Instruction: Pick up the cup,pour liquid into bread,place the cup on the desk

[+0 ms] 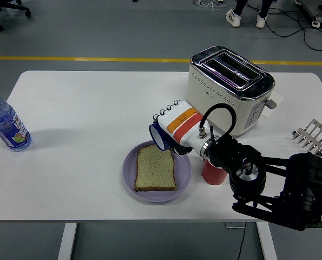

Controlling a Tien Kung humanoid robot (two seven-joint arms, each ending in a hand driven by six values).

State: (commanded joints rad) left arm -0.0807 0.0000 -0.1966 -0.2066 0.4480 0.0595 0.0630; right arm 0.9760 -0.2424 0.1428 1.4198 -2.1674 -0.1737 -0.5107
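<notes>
My right hand [173, 125], white with orange and red bands, is shut on a dark blue cup [159, 137]. The cup lies tipped on its side, its white mouth facing left and down over the upper right corner of the bread. A slice of bread [156, 168] lies flat on a lavender plate [183, 181] near the table's front edge. No liquid is visible leaving the cup. A red cup [213, 173] stands just right of the plate, partly hidden behind my black right arm [269, 187]. My left arm is out of view.
A cream and chrome toaster [228, 84] stands behind my hand. A water bottle [5, 123] with a blue cap stands at the table's left edge. A metal toast rack [313, 137] sits at the right edge. Someone's feet show on the floor at the top.
</notes>
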